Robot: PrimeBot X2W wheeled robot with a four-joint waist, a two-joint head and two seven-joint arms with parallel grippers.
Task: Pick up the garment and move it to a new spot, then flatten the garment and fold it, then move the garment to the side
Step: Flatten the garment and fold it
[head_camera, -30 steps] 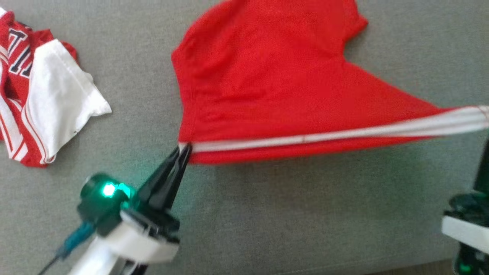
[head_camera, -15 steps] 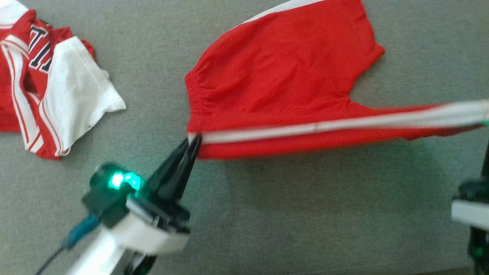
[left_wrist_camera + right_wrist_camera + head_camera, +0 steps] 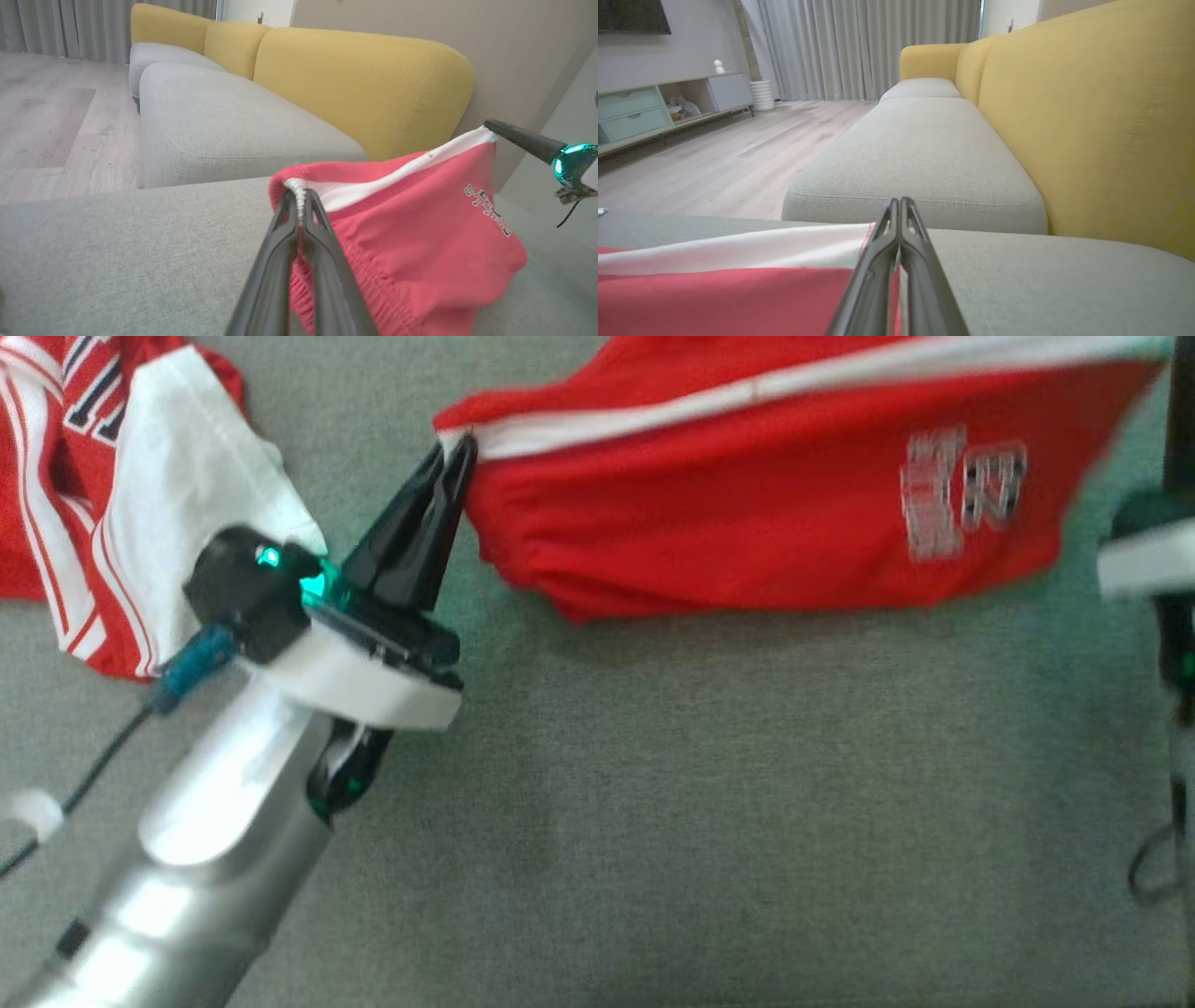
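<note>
Red garment point(image 3: 747, 523) over grey seat point(image 3: 653, 803); yellow backrest point(image 3: 364, 84); wood floor point(image 3: 714, 163).

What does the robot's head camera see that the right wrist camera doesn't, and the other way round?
Head view: the left gripper pinching the waistband corner of the red shorts, the grey print on them, and a red-and-white jersey lying nearby.
Right wrist view: the yellow sofa back, grey curtains, the wooden floor and a low cabinet.
Both: the red shorts with their white stripe, and the grey sofa seat.
</note>
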